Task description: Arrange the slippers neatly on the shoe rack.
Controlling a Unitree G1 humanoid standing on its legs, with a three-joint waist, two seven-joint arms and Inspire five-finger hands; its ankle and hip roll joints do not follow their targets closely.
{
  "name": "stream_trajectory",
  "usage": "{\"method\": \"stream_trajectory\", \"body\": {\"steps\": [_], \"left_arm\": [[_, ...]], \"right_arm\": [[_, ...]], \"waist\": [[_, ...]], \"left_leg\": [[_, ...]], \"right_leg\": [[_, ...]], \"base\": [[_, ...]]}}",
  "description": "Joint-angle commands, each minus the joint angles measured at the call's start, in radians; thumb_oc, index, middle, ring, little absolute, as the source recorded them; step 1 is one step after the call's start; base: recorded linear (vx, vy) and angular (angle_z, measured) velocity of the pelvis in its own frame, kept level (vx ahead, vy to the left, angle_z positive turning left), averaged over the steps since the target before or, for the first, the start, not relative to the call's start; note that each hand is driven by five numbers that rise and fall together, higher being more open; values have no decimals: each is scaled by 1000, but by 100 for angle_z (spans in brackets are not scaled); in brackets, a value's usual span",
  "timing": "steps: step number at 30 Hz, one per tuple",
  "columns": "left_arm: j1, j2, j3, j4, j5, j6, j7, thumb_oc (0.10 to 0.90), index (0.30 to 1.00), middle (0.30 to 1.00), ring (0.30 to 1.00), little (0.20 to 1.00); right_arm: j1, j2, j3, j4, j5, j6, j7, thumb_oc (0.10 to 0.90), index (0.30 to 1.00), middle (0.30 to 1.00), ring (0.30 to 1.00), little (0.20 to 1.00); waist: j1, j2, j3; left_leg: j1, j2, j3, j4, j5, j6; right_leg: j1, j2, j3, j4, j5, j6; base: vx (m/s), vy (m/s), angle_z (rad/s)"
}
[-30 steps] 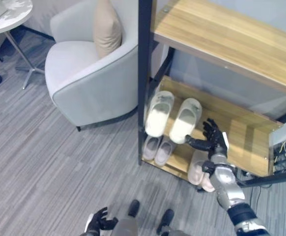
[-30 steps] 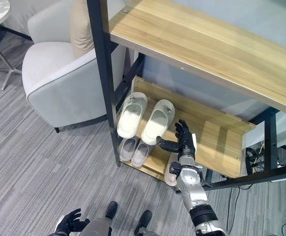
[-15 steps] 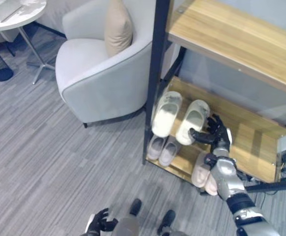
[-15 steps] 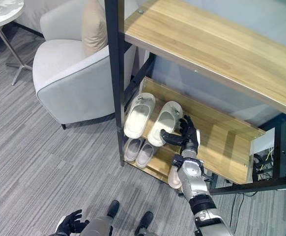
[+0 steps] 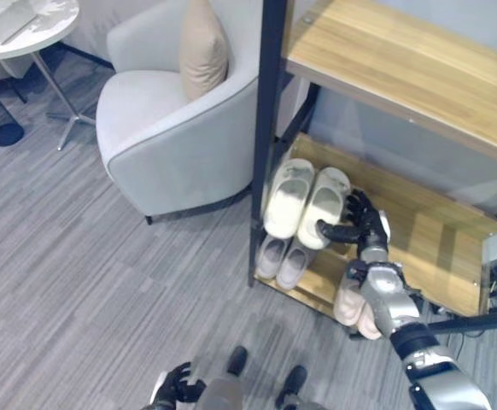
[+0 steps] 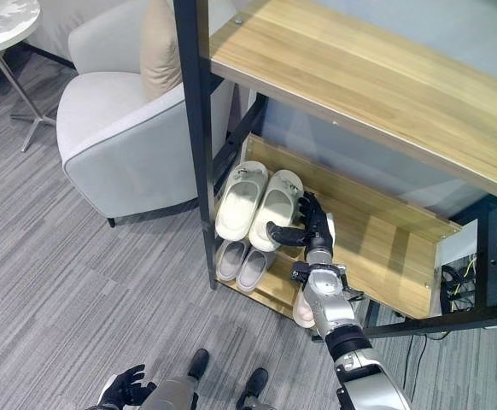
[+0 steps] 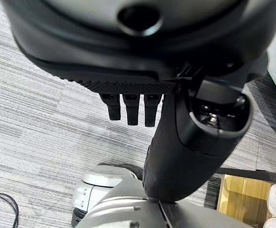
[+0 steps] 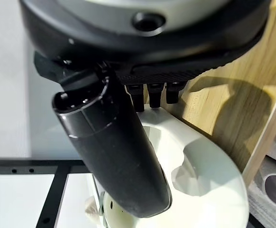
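Carpeted room, shoe rack point(image 5: 274, 77): right hand point(image 5: 361, 227), fingers spread flat against cream slipper point(image 5: 324, 205) at its 3 o'clock; overpushing risks skewing its neighbour point(image 5: 287, 195).

The tall shoe rack point(image 5: 266, 102) has a matt black metal frame and pale wood-grain shelves with a smooth, lightly satin face. The two cream slippers point(image 5: 304, 201) look like soft moulded foam or rubber, smooth and matt. The rounded light-grey armchair point(image 5: 159, 128) is covered in finely woven cloth, as is its beige cushion point(image 5: 204, 47). The grey striped floor point(image 5: 78, 290) reads as low-pile carpet. The dark right hand point(image 6: 311, 232) looks matt plastic.
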Motion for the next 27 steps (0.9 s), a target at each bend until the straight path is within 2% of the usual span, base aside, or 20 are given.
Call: {"method": "stream_trajectory", "body": {"steps": [1, 8, 16, 26, 27], "left_arm": [[17, -28, -79, 33, 37, -27, -12, 800, 900, 900, 900, 900], [20, -32, -52, 43, 40, -20, -11, 800, 900, 900, 900, 900], [24, -39, -27, 44, 53, -14, -17, 800, 900, 900, 900, 900], [16, -57, 5, 68, 67, -11, -36, 800, 900, 900, 900, 900], [7, -64, 16, 80, 70, -10, -38, 800, 900, 900, 900, 900]], "right_arm": [[-120, -65, 13, -37, -34, -82, 15, 800, 900, 900, 900, 900], [-45, -85, 1, -146, -70, -84, 26, 800, 900, 900, 900, 900], [89, -114, -48, -348, -104, -95, 65, 800, 900, 900, 900, 900], [286, -167, -99, -621, -116, -104, 184, 800, 900, 900, 900, 900], [344, -176, -117, -689, -112, -112, 216, 800, 900, 900, 900, 900]], "waist": [[34, 1, -27], [14, 4, -39], [-22, 18, -61], [-88, 42, -99], [-109, 48, -103]], "left_leg": [[74, 43, 40, -82, -52, -26], [87, 49, 47, -85, -56, -29], [109, 57, 66, -87, -60, -34], [125, 67, 92, -95, -43, -48], [122, 69, 98, -97, -34, -56]], "right_leg": [[64, -58, -3, 37, -86, 101], [71, -56, 2, 37, -90, 100], [85, -54, 9, 34, -93, 99], [102, -45, 19, 22, -92, 94], [104, -42, 19, 22, -94, 93]], "base": [[0, 0, 0], [0, -2, -2], [-3, -15, -9], [-23, -31, -7], [-36, -41, -1]]}}
